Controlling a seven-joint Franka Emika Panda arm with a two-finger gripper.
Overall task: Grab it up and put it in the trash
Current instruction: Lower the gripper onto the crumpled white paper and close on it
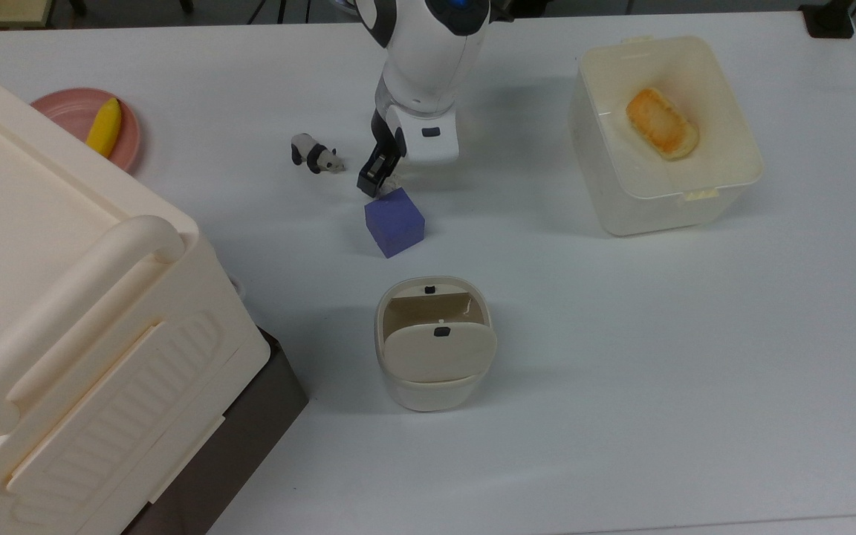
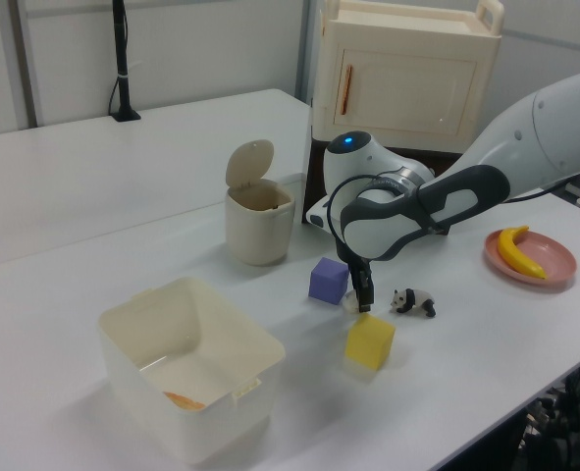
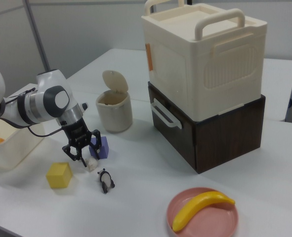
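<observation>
You're closing the pincer (image 3: pixel 81 149), still partly open and empty — the paper wad (image 3: pixel 92 163) is lying on the table between its tips. It's sitting between the purple cube (image 3: pixel 99 147) and the panda (image 3: pixel 105 180), and you're just needing to close on it. The trash bin (image 3: pixel 113 111) is waiting beyond the cube, lid tipped open.
</observation>
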